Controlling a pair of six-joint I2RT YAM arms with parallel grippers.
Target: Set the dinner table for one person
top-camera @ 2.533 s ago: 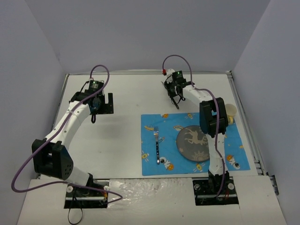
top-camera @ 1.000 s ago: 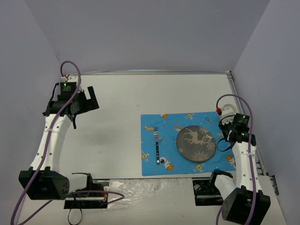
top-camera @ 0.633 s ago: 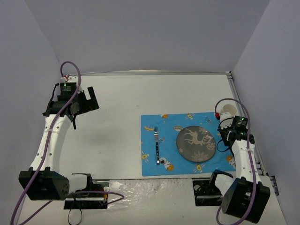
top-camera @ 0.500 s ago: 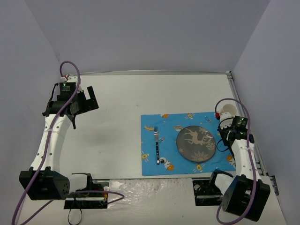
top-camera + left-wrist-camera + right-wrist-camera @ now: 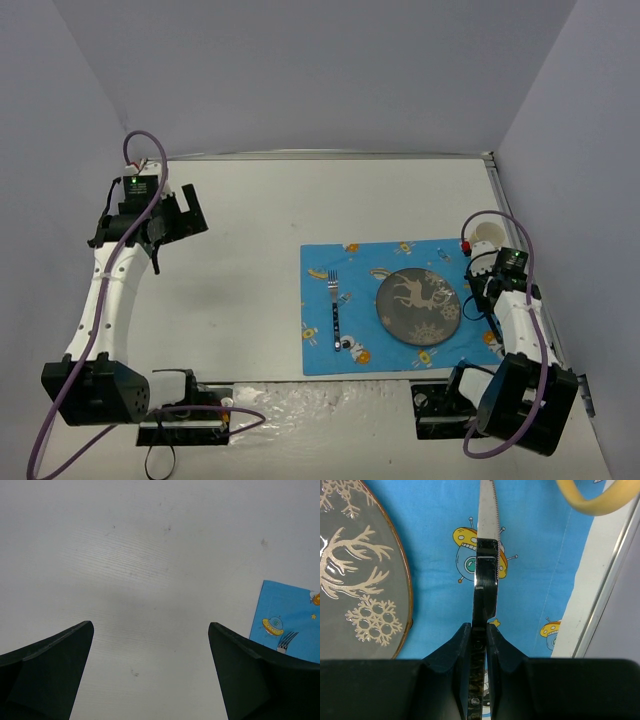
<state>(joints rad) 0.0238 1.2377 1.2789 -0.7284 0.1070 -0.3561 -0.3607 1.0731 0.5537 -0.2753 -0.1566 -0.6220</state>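
Nearly done: placemat [image 5: 345, 262], plate [image 5: 418, 305] and fork [image 5: 335, 310] sit on the right side of the dinner table [image 5: 250, 280], right gripper [image 5: 479, 626] is clamped on the knife [image 5: 485, 565] over the placemat beside the plate, unreleased; left gripper [image 5: 151, 625] gapes empty.

dinner table [image 5: 250, 300]: one, white
placemat [image 5: 320, 352]: one, blue, with a cartoon print
plate [image 5: 418, 305]: one, round, with a reindeer pattern
fork [image 5: 335, 310]: one
knife [image 5: 485, 565]: one, with a serrated blade and a black handle
cup [image 5: 487, 231]: one, pale
arms: two, the left arm [image 5: 100, 300] and the right arm [image 5: 520, 325]
grippers: two, the left gripper [image 5: 150, 630] and the right gripper [image 5: 479, 626]
fingers on each gripper: two
purple cables [image 5: 127, 150]: two, one on each arm
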